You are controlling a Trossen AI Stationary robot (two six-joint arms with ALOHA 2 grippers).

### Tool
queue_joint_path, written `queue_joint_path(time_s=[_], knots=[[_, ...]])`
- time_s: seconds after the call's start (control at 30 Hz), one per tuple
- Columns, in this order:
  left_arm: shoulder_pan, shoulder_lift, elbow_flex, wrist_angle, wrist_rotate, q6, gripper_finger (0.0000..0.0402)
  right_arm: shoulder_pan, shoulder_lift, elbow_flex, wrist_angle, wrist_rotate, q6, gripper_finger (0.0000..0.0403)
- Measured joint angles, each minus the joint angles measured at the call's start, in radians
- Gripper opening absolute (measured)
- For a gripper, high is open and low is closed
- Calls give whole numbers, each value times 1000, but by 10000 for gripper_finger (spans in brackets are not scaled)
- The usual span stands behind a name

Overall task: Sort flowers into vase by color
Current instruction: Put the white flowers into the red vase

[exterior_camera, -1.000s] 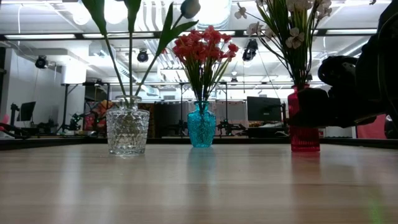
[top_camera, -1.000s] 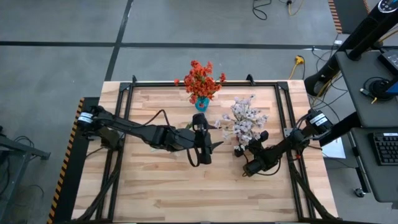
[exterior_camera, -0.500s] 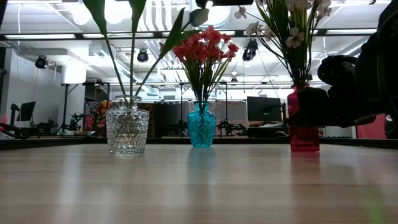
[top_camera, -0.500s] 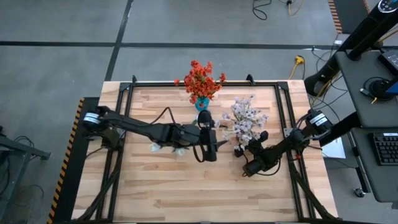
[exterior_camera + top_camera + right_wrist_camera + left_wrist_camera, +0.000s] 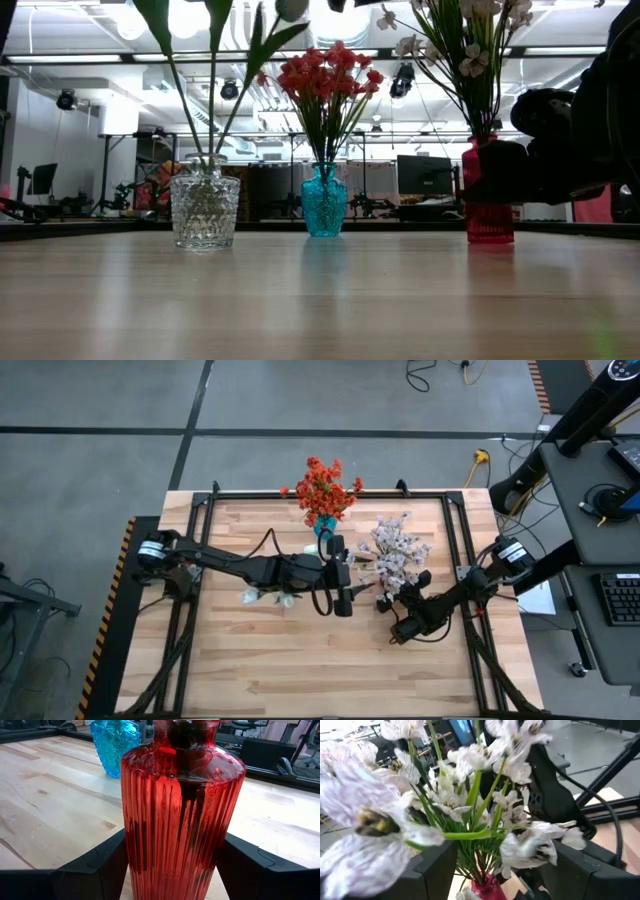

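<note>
three vases stand in a row across your table: a clear cut-glass vase (image 5: 205,210) on the left, a turquoise vase (image 5: 324,201) in the middle and farther back, and a red ribbed vase (image 5: 181,805) on the right. you have two arms in play. your left gripper (image 5: 343,586) reaches from the left across the middle of the table and hangs high, just left of the pink-white blossom bunch (image 5: 397,553); its fingers (image 5: 431,872) are spread with some of the blossoms between them, the others filling the wrist view just beyond. your right gripper (image 5: 386,601) sits low at the red vase, fingers (image 5: 95,870) flanking its body on both sides; you cannot tell whether they press the glass.

one orange-red cluster (image 5: 321,488) stands upright in the turquoise vase. the pink-white bunch stands upright in the red vase, stems vertical. green stems and leaves (image 5: 215,85) rise from the clear vase, fanning outward, with one white tulip bud (image 5: 292,9) leaning right.

in the low view the flower tops are cut off at the frame edge, and from above the left arm hides most of the clear vase. the right arm's dark bulk covers part of the red vase.
</note>
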Motion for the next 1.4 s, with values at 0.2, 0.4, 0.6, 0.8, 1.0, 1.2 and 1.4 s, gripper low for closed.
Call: queue_joint_path(time_s=[0.2, 0.4, 0.6, 0.8, 1.0, 1.2, 1.4], knots=[[10, 40, 0, 52, -2, 4, 240, 0, 0, 0, 0, 0, 0, 248], [22, 44, 0, 67, -4, 7, 239, 0, 0, 0, 0, 0, 0, 248], [25, 44, 0, 82, -4, 15, 221, 0, 0, 0, 1, 0, 0, 248], [28, 44, 0, 90, 8, 14, 203, 0, 0, 0, 2, 0, 0, 248], [35, 45, 0, 119, 65, -5, 196, 0, 0, 0, 3, 0, 0, 248], [50, 45, 0, 119, 64, -12, 191, 0, 0, 0, 3, 0, 0, 248], [49, 45, 0, 131, 77, -5, 145, 0, 0, 0, 3, 0, 0, 248]])
